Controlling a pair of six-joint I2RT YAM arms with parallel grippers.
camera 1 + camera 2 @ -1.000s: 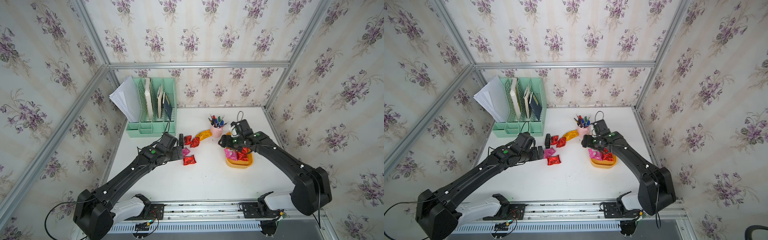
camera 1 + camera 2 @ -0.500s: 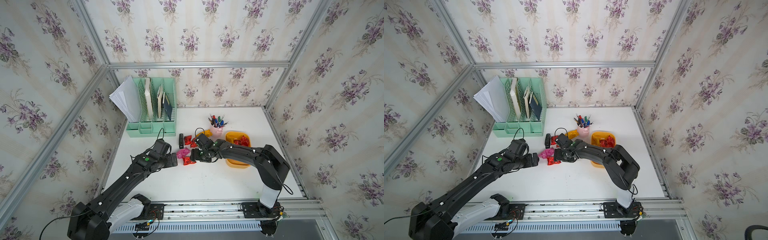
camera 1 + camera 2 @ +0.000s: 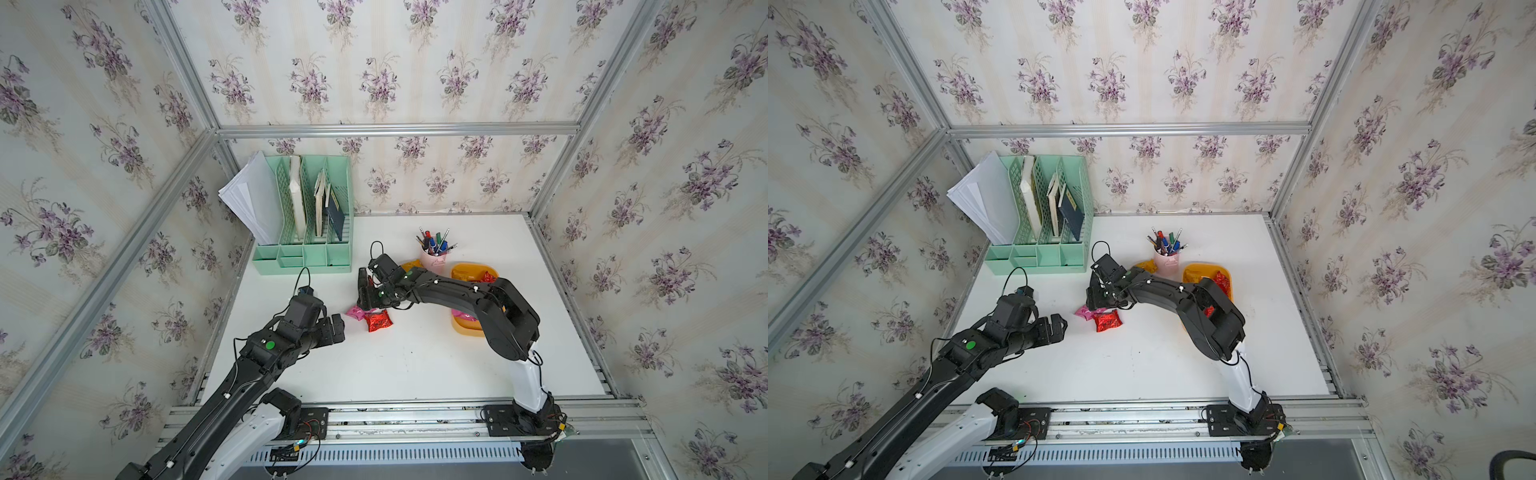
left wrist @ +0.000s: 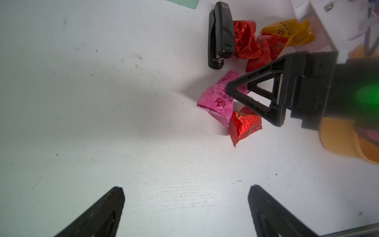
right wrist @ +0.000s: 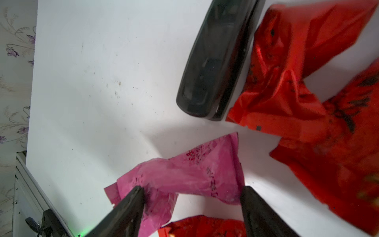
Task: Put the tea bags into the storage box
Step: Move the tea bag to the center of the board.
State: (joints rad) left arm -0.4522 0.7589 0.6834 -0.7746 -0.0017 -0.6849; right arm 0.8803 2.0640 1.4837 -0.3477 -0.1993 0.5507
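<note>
The right end effector [image 5: 192,197] is down at the loose cluster near the middle of the surface [image 3: 415,365]; its jaws are spread wide on either side of 1 pink tea bag [image 5: 184,174], which lies flat on the surface; 1 finger [image 5: 135,201] overlaps the bag's crumpled end and the other stands just beside its far edge; I cannot tell whether either pad presses on the foil. Just beside the pink bag lies a red tea bag [image 4: 244,125], touching it at 1 corner. Further back, 2 more red tea bags [image 4: 245,39] sit against the side of the black stapler [image 4: 220,34], and 1 yellow-orange tea bag [image 4: 291,33] lies beyond them, near the pink pen cup [image 3: 434,259].

The left end effector [image 4: 185,189] hovers over bare surface, well apart from the cluster; its jaws are released and nothing sits between them.

The storage box [image 3: 465,272] stands on the right side of the surface, just beside the pen cup; the right arm crosses over it and hides much of it; red tea bags [image 3: 1223,280] show inside at its far end, and a bit of pink foil shows under the arm in the top left view. The mint-green file organiser [image 3: 307,249] stands at the back left corner.
</note>
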